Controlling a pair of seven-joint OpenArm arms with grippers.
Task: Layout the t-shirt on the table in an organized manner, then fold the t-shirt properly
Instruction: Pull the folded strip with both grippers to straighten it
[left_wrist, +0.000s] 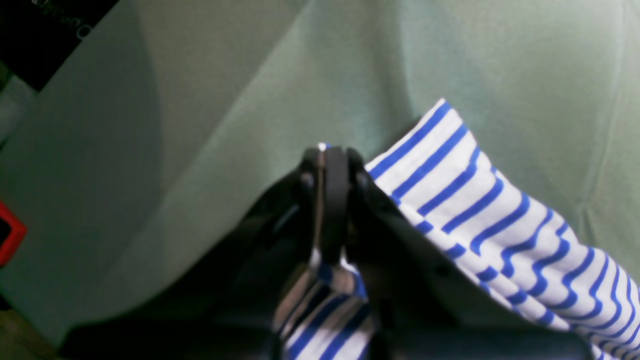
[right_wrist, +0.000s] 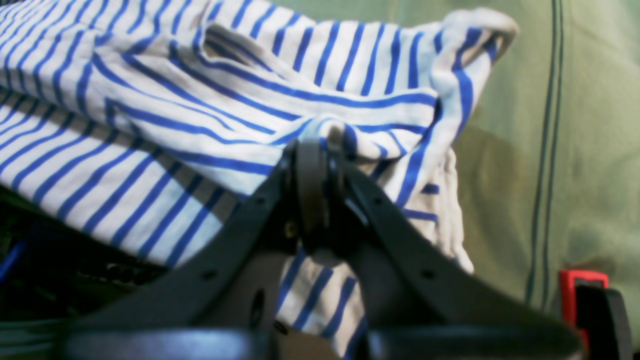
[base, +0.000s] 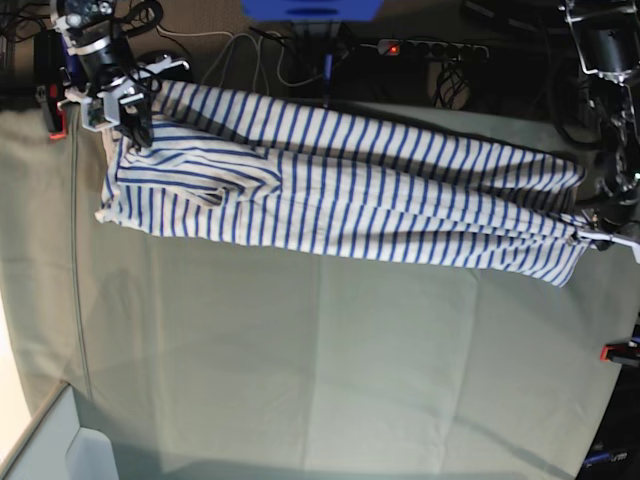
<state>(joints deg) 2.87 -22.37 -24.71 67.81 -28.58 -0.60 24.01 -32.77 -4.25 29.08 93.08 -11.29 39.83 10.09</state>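
Note:
The white t-shirt (base: 340, 190) with thin blue stripes is stretched in a long band across the far side of the pale grey-green table (base: 330, 370), held at both ends. In the base view my right gripper (base: 125, 120) is at its left end and my left gripper (base: 592, 228) at its right end. In the right wrist view the right gripper (right_wrist: 315, 147) is shut on a bunched fold of the t-shirt (right_wrist: 225, 90). In the left wrist view the left gripper (left_wrist: 332, 155) is shut on an edge of the t-shirt (left_wrist: 475, 200), which hangs off to the right above the table (left_wrist: 240, 100).
Red clamps sit at the table's edges (base: 55, 125) (base: 620, 351) (right_wrist: 580, 295) (left_wrist: 10, 235). Cables and a power strip (base: 430, 47) lie behind the far edge. A seam line runs down the table cloth (right_wrist: 545, 150).

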